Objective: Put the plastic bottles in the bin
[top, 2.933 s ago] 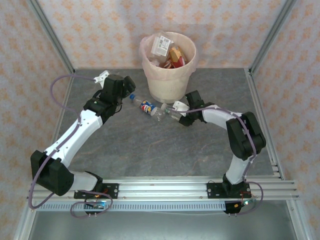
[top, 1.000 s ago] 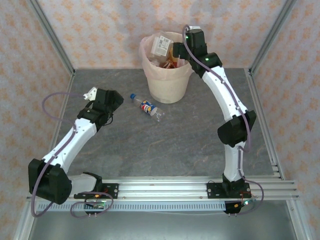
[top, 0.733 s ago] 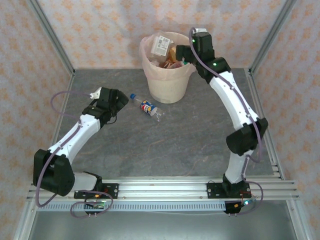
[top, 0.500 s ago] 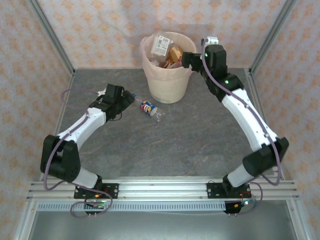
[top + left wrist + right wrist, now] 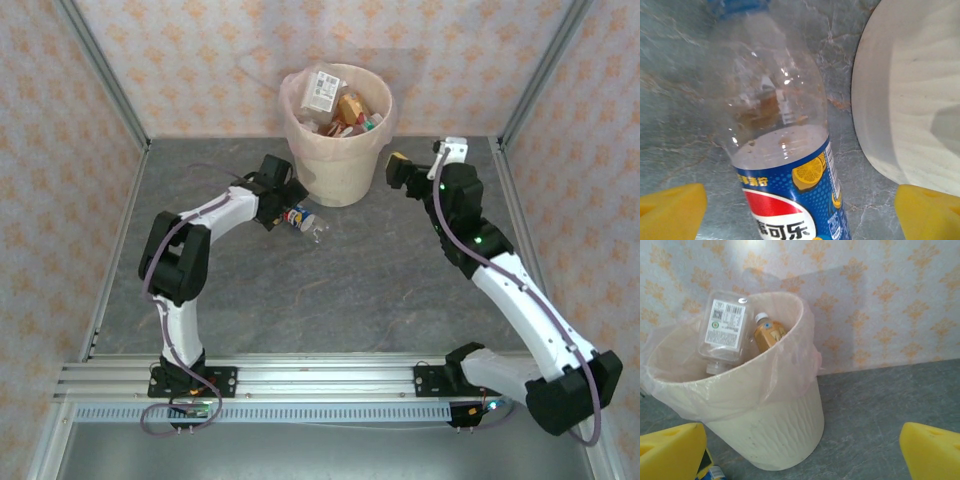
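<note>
The left arm has swung in from the left side of the worktop (image 5: 250, 300), and the left gripper (image 5: 277, 204) has come down over the one loose bottle (image 5: 298, 216). The right arm has backed away from above the bin. Seen from the left wrist, that gripper stands wide open with a yellow fingertip (image 5: 670, 210) on either side of the bottle's blue label, and nothing is clamped yet. The bottle lies on its side on the worktop, just near-left of the bin (image 5: 338, 175). As far as I can tell it is not touching it.

That closeness is my first worry. The cream wall sits just beside one fingertip, so a closing or lifting move could clip the bin and shove it. The bottle is round, smooth and looks empty, so uneven contact could roll it away or squirt it out of the jaws.

Further right, the bin is already heaped. A clear bottle with a white label (image 5: 725, 325) and an amber one (image 5: 767, 333) stand proud of the pink bag (image 5: 790, 370), so another dropped on top might slide off and out. The right gripper (image 5: 392, 171), open and empty, hangs just right of the bin, and a wide carry by the left arm could meet it.
</note>
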